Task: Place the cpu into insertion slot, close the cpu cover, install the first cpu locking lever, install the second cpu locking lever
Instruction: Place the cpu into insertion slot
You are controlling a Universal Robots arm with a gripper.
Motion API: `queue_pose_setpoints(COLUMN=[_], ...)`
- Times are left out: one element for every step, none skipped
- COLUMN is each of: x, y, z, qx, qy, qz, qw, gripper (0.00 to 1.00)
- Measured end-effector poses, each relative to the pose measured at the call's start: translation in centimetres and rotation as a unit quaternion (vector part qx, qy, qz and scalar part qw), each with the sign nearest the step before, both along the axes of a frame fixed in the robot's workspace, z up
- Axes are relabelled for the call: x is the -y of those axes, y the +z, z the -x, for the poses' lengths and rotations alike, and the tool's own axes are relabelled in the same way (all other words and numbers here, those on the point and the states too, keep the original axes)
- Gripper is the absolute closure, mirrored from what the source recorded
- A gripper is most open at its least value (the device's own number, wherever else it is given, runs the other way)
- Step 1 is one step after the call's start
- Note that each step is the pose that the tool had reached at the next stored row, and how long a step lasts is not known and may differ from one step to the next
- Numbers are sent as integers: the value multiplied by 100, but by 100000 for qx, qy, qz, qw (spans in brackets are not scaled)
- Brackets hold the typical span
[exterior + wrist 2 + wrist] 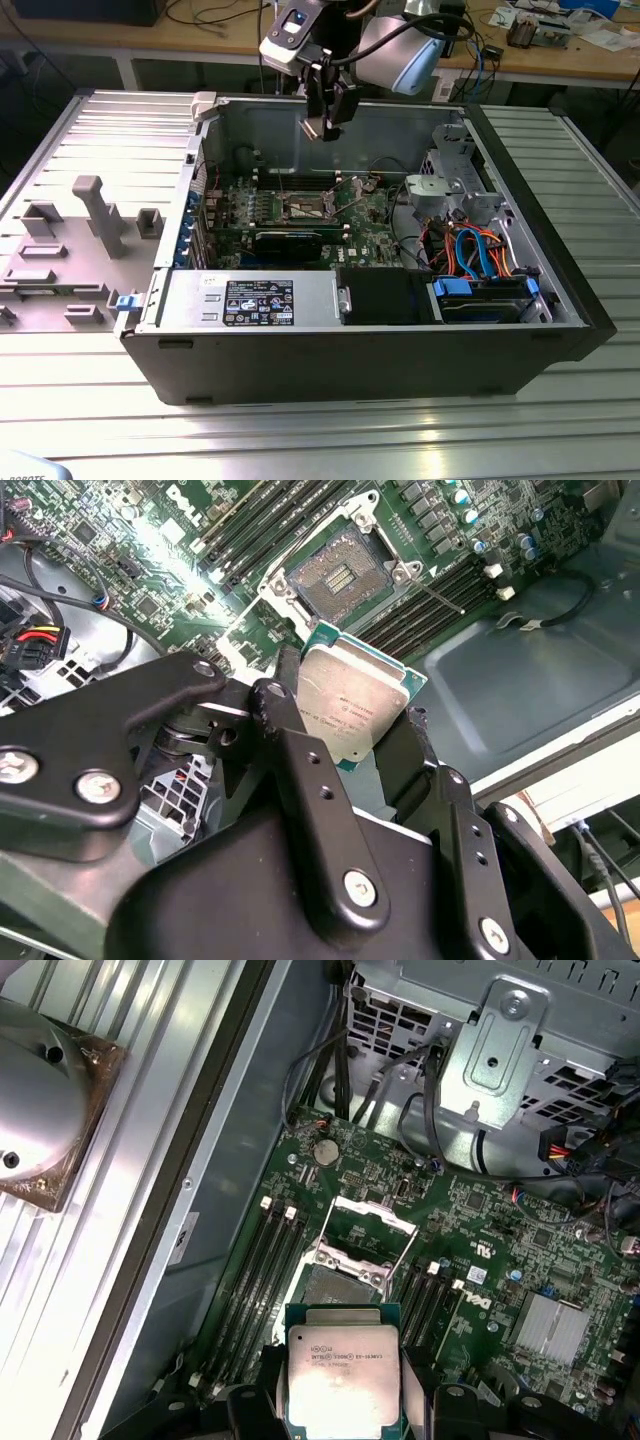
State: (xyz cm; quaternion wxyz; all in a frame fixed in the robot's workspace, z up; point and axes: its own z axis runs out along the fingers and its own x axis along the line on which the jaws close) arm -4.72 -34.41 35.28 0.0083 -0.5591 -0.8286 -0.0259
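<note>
**Computer case** (350,360): black tower, laid on its side with the open side up, on a ribbed metal table (300,440).

Inside the case:
- green motherboard (370,225), flat on the case floor
- black graphics card (290,243), standing on the board
- coin battery (324,1150), on the board near the case's far wall
- silver power supply (250,298), labelled, against the case's near wall
- silver drive cage (455,175), at the case's end on the exterior view's right
- orange and blue cables (475,250), in the same end

Outside the case:
- grey fixture plate (70,250) with raised blocks, on the exterior view's left
- wooden table (590,62), cluttered, beyond the case
</note>
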Motion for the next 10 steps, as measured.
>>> queue_pose_setpoints(x=[0, 0, 0, 0, 0, 0, 0, 0, 0, 0], y=[0, 0, 0, 0, 0, 0, 0, 0, -2, -4], z=[0, 0, 0, 0, 0, 0, 1, 2, 3, 8], qx=[0, -2, -1, -2, -2, 0, -2, -4, -1, -3], qy=[-21, -53, -88, -215, -419, -722, -1766, -2587, -3322, -3713], qz=[-1, 0, 0, 1, -1, -4, -1, 2, -1, 2], qw=[100000, 100000, 100000, 100000, 99999, 99997, 99984, 99967, 99945, 99931], gripper=[46, 46, 46, 46, 46, 46, 46, 46, 46, 46])
